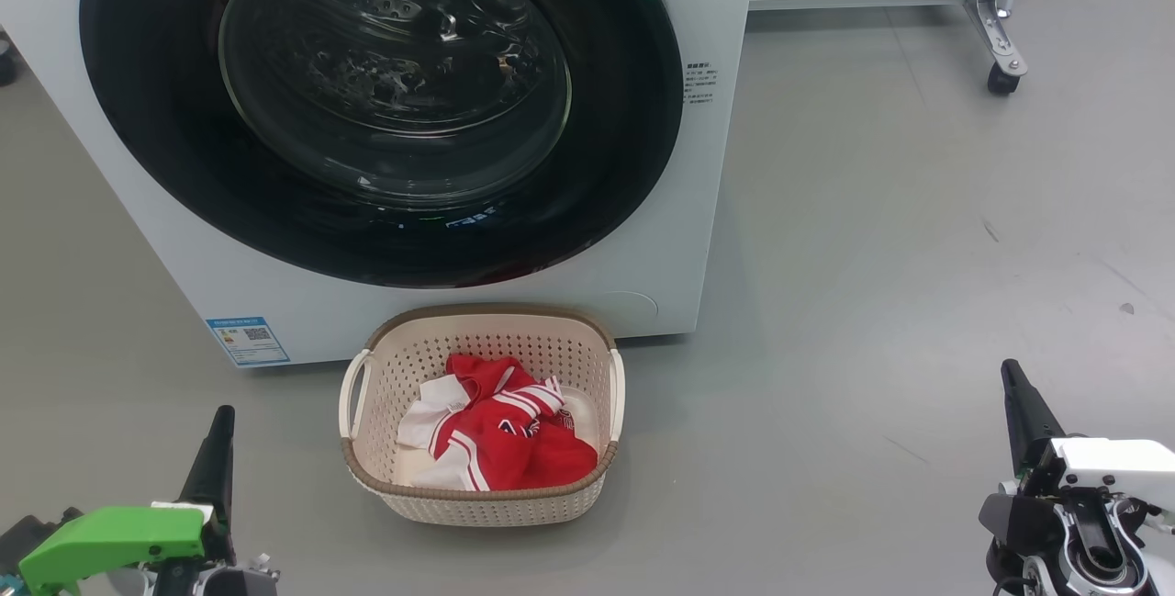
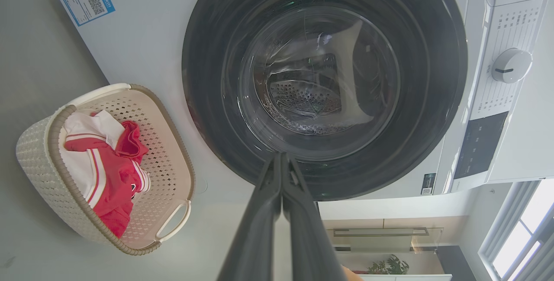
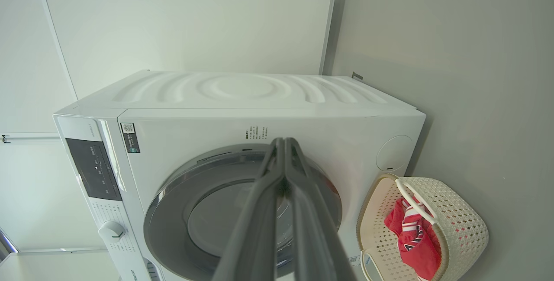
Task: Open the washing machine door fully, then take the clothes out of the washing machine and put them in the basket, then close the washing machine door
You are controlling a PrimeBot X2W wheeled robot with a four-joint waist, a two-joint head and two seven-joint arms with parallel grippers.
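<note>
Standing at the back: washing machine point(image 1: 711, 210), white, front-loading, resting on a grey floor point(image 1: 918, 256). Blue label point(image 1: 248, 341) at the lower left corner of its front panel; control knob point(image 2: 511, 65) on the panel beside the door.

Washing machine door point(image 1: 381, 105): round, glossy black, with a bulging clear window. It sits shut, flush against the front of the machine. The perforated steel drum point(image 2: 307, 99) shows through the glass; no fabric can be made out inside.

Basket point(image 1: 486, 509): oval, cream, perforated sides, brown rim, white handle on each side. It stands upright on the floor just in front of the machine, below the door.

Clothes point(image 1: 505, 440): red with white stripes and white panels, crumpled in a heap inside the basket, lying below its rim.

Left tool point(image 1: 223, 414): at the lower left of the head view, well apart from the basket, fingers clenched together, gripping nothing.

Right tool point(image 1: 1012, 368): at the lower right, over bare floor, fingers likewise pressed together, gripping nothing.

Wheeled metal leg point(image 1: 1001, 45): at the upper right, beyond the machine.
</note>
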